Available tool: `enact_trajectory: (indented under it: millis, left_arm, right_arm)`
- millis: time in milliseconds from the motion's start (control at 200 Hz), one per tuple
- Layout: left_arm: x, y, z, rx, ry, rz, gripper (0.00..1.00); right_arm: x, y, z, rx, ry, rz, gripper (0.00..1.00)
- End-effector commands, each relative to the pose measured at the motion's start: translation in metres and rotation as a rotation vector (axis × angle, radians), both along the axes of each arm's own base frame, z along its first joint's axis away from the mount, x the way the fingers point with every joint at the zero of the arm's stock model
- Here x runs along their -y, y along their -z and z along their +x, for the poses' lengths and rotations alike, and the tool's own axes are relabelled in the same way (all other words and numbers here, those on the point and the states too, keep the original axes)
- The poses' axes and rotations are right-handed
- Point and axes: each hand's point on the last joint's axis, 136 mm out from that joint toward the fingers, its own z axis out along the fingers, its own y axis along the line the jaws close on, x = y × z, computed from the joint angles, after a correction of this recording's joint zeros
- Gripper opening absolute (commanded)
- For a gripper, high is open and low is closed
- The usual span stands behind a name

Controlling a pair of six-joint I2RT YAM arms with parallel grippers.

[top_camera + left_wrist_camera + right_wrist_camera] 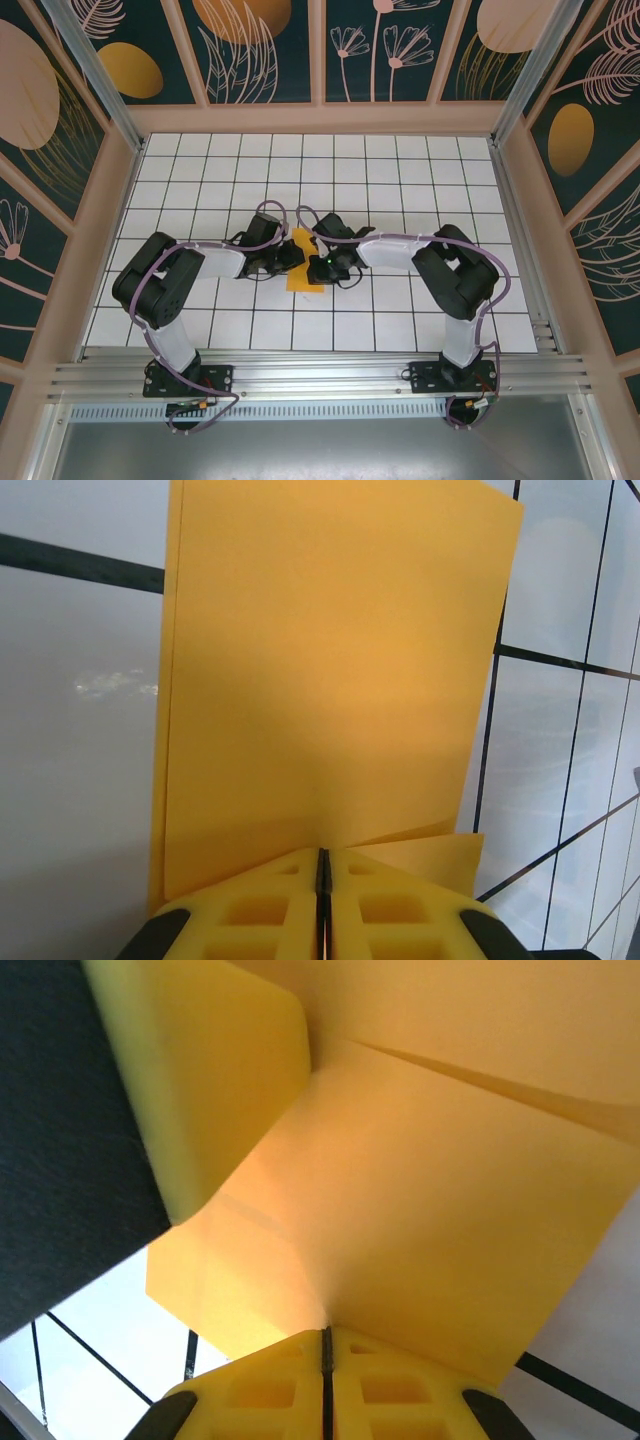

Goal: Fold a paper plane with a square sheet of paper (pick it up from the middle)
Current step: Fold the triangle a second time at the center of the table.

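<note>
Left tool (322, 868) and right tool (326, 1345) are each clenched on the square sheet of paper (330, 670) (creased, layers overlapping). Judging from this, match the edges and pull evenly before pressing the fold.

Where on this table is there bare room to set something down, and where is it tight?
Free: the tile rows of the table along the back wall, and the near tiles between left arm and right arm. Crowded: the centre, where left gripper and right gripper both pinch the sheet of paper.
</note>
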Motion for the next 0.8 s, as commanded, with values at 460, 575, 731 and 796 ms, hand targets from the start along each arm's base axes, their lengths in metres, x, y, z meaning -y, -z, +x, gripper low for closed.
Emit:
enact_trajectory:
  millis: [460, 575, 731, 796]
  left_arm:
    - [-0.009, 0.011, 0.0, -0.006, -0.001, 0.073, 0.13]
    - [0.004, -0.014, 0.004, 0.045, 0.023, -0.021, 0.16]
    - [0.015, -0.054, 0.0, 0.103, 0.041, -0.142, 0.18]
    - [0.017, -0.061, -0.004, 0.107, 0.047, -0.165, 0.18]
  right_arm:
    - [0.046, 0.018, -0.047, -0.103, 0.023, -0.06, 0.08]
    - [0.045, 0.025, -0.047, -0.119, 0.037, -0.066, 0.06]
    - [0.044, 0.028, -0.044, -0.123, 0.056, -0.075, 0.05]
    - [0.045, 0.03, -0.044, -0.128, 0.064, -0.082, 0.05]
